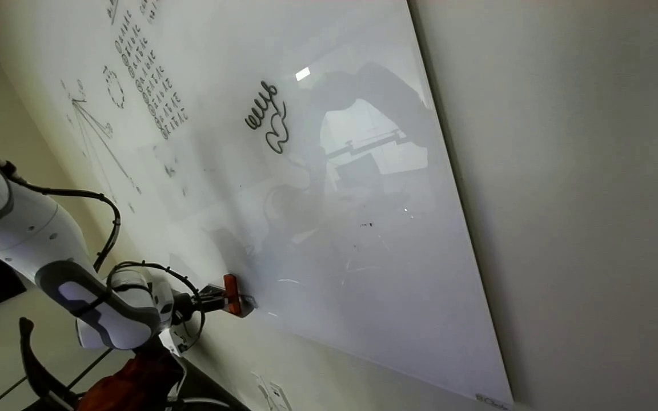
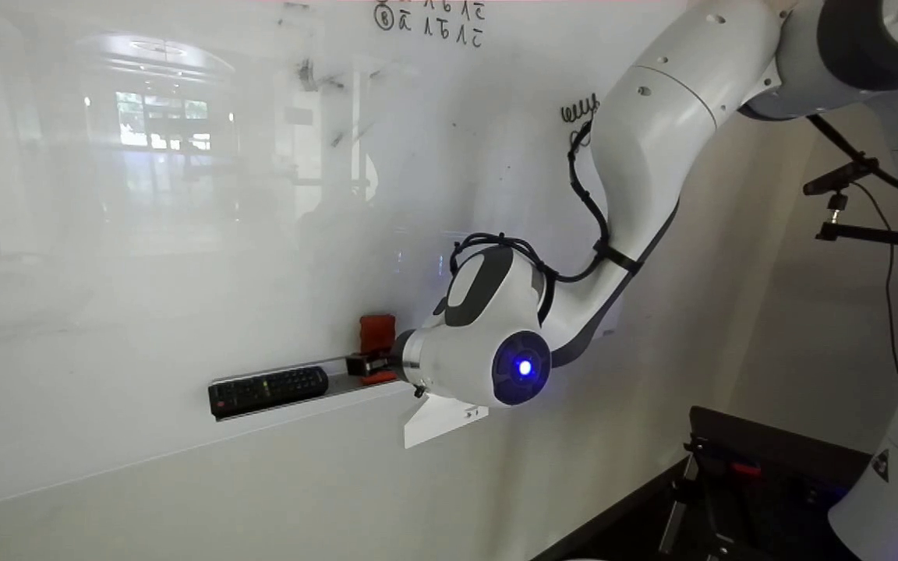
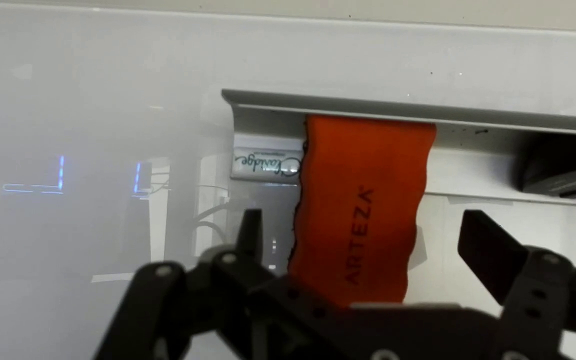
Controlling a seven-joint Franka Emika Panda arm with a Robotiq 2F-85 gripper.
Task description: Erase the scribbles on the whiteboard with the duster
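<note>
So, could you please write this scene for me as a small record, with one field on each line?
duster: red-orange, marked ARTEZA, standing on end in the tray
pincer: open; in the wrist view the duster shows between its jaws, a gap on each side
scribbles: bold black, on the whiteboard, not yet erased
smaller writing: rows in a column, also on the whiteboard
remote control: black, lying in the same tray

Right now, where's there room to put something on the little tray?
Small free bits of tray show between the eraser and the remote, and from the eraser to the tray's labelled end. It's crowded right around the eraser, because the open end effector straddles it.
</note>
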